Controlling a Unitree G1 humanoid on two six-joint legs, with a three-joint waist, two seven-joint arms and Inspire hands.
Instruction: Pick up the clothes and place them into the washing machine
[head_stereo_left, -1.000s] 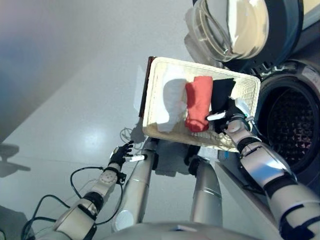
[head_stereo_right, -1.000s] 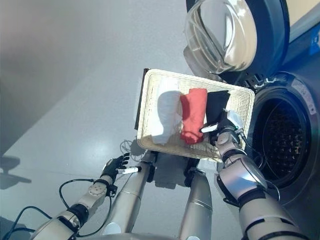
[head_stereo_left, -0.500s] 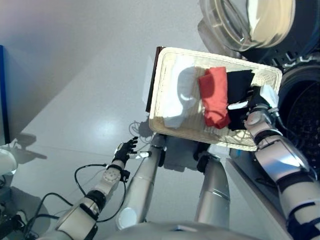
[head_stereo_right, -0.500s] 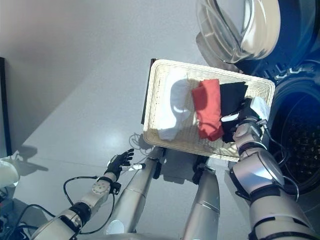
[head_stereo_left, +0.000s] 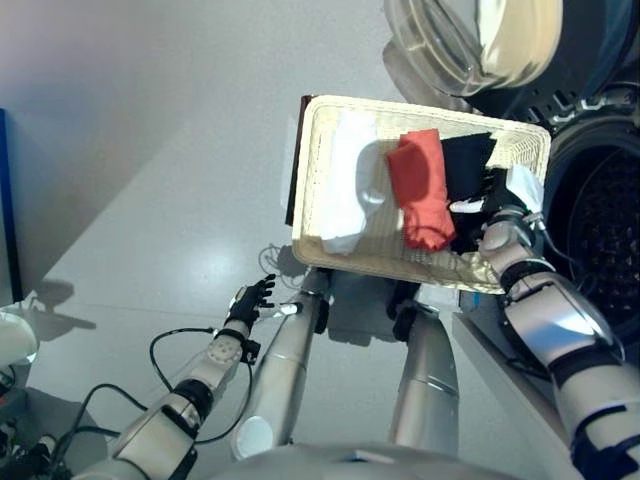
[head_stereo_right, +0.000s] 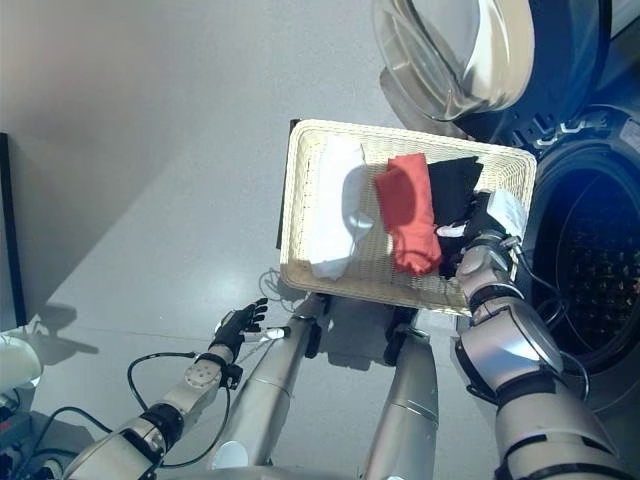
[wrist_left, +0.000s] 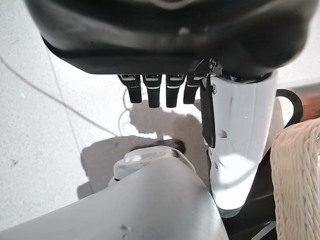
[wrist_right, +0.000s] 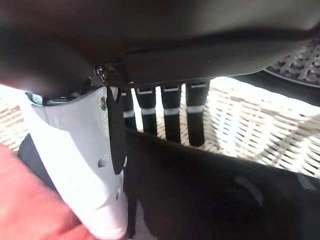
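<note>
Nearest the robot, the left hand (head_stereo_left: 243, 303) hangs low over the grey floor (head_stereo_left: 150, 180), well apart from the laundry, its fingers (wrist_left: 150, 92) straight and relaxed with nothing in them; its wrist view shows only floor, the robot's own grey leg and an edge of wicker beyond them. Farther out stands the cream wicker basket (head_stereo_right: 300, 190), holding three pieces of clothing side by side: a white garment (head_stereo_right: 333, 205) towards the robot's left, a red garment (head_stereo_right: 408, 205) in the middle, and a black garment (head_stereo_right: 455, 185) towards the right. The right hand (head_stereo_left: 495, 215) reaches into the basket's right part and lies on the black garment, its fingers (wrist_right: 172, 117) held straight and side by side over the dark cloth, the white-covered thumb beside the red cloth, not closed round anything. Beyond and to the right is the washing machine (head_stereo_right: 585, 250), its dark drum open, and its round glass door (head_stereo_right: 455, 50) swung open beyond the basket.
</note>
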